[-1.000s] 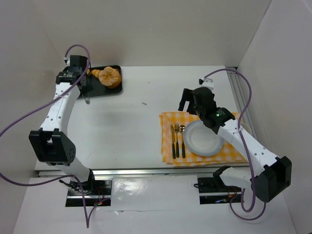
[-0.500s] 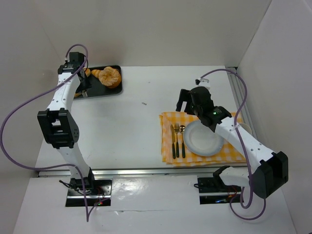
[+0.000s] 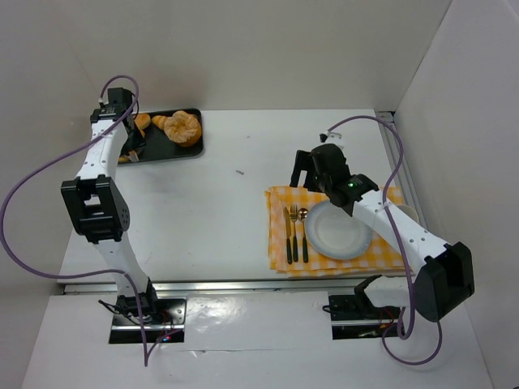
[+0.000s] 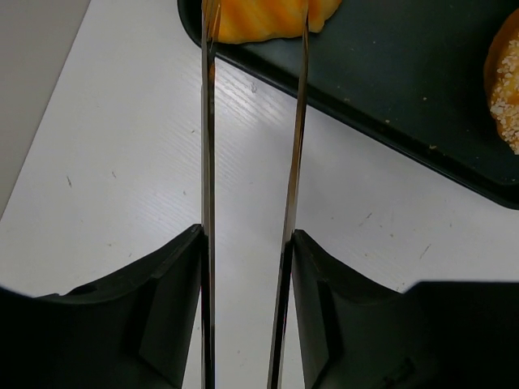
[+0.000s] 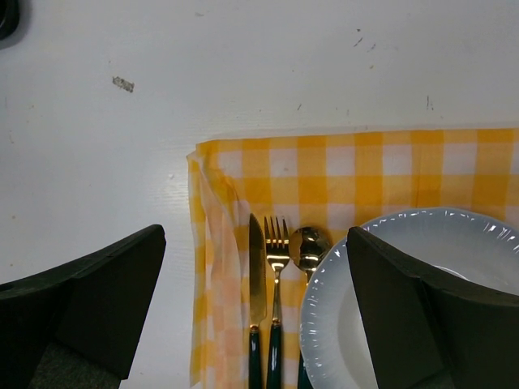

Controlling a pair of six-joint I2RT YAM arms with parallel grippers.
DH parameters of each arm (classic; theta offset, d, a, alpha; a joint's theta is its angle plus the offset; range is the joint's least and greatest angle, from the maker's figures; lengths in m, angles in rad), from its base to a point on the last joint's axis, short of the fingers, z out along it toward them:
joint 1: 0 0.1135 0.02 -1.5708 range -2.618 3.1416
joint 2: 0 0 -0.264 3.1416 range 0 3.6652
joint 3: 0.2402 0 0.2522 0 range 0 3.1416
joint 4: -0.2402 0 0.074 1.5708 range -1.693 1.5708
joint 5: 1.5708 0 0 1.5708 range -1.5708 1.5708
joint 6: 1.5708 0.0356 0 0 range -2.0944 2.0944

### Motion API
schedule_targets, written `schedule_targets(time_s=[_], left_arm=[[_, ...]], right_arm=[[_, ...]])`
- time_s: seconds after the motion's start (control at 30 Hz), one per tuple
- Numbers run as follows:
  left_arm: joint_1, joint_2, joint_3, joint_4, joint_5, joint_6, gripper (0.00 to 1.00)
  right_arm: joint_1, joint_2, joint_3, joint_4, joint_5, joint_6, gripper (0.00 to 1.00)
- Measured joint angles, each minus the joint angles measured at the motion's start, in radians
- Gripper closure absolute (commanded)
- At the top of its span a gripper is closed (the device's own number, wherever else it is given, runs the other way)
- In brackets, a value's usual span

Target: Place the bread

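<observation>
Yellow-checked cloth [image 5: 365, 162]; golden, perhaps striped bread [image 4: 255, 18]

- Tray [image 3: 162, 151] at the table's [image 3: 219, 219] far left, bread [image 3: 185, 128] in it;
- tongs [image 4: 207, 162] straddling a roll [image 4: 259, 18] at its near-left corner;
- cloth [image 3: 280, 198] over on the right, plate [image 3: 336, 231] on it;
- knife [image 3: 288, 237], fork [image 3: 295, 235], spoon [image 3: 303, 231] side by side, left of the plate.

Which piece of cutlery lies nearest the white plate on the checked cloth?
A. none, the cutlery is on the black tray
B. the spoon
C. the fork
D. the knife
B: in the right wrist view the spoon lies right beside the rim of the plate, with the fork and then the knife farther out on the cloth.
</observation>
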Motion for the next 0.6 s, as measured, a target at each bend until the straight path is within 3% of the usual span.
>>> schedule_targets(time_s=[0.07, 0.6], left_arm=[[0.000, 0.003, 0.000, 0.000, 0.001, 0.002, 0.37], [0.027, 0.083, 0.032, 0.009, 0.064, 0.023, 0.30]], right_arm=[[0.000, 0.001, 0.000, 0.000, -0.002, 0.000, 0.00], [0.000, 0.015, 0.000, 0.002, -0.016, 0.000, 0.00]])
